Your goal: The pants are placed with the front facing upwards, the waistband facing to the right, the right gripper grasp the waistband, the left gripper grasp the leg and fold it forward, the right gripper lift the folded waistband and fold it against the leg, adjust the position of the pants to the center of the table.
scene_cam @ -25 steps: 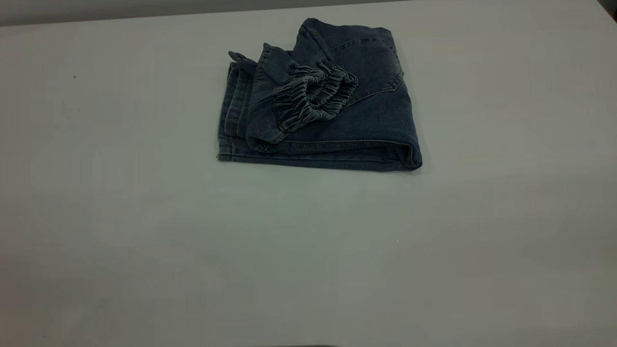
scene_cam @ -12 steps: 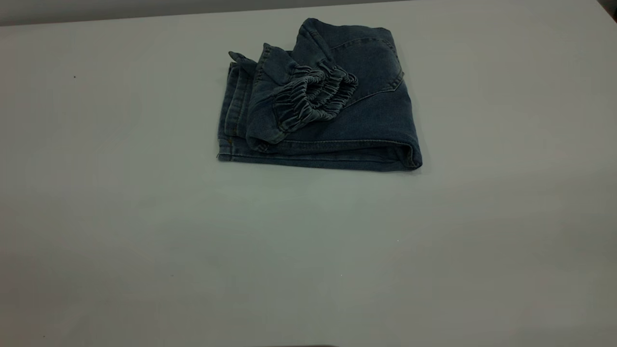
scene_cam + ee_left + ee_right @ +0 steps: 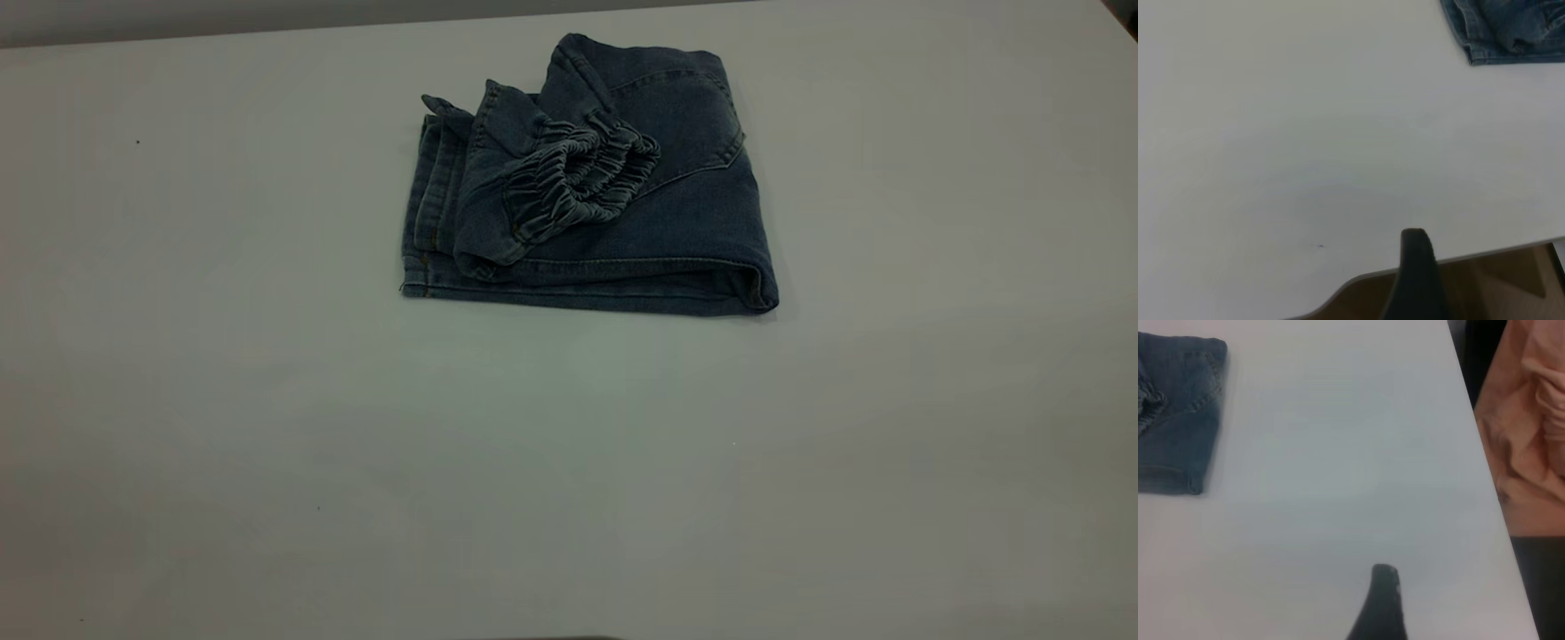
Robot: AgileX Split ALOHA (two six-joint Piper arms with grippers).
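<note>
The pants (image 3: 685, 222) lie folded into a compact blue denim rectangle at the far middle of the table (image 3: 569, 462). The ruched leg cuffs are bunched on top, left of the fold's centre. Neither gripper shows in the exterior view. In the left wrist view my left gripper (image 3: 1415, 237) appears as a single dark tip over the table's near edge, far from the pants' corner (image 3: 1505, 33). My right gripper (image 3: 1385, 572) is likewise one dark tip above bare table, well away from the pants (image 3: 1178, 420). Both hold nothing.
A peach-coloured cloth (image 3: 1531, 420) hangs just beyond the table's side edge in the right wrist view. Brown flooring (image 3: 1498, 280) shows past the table's rounded corner in the left wrist view. Wide bare tabletop surrounds the pants.
</note>
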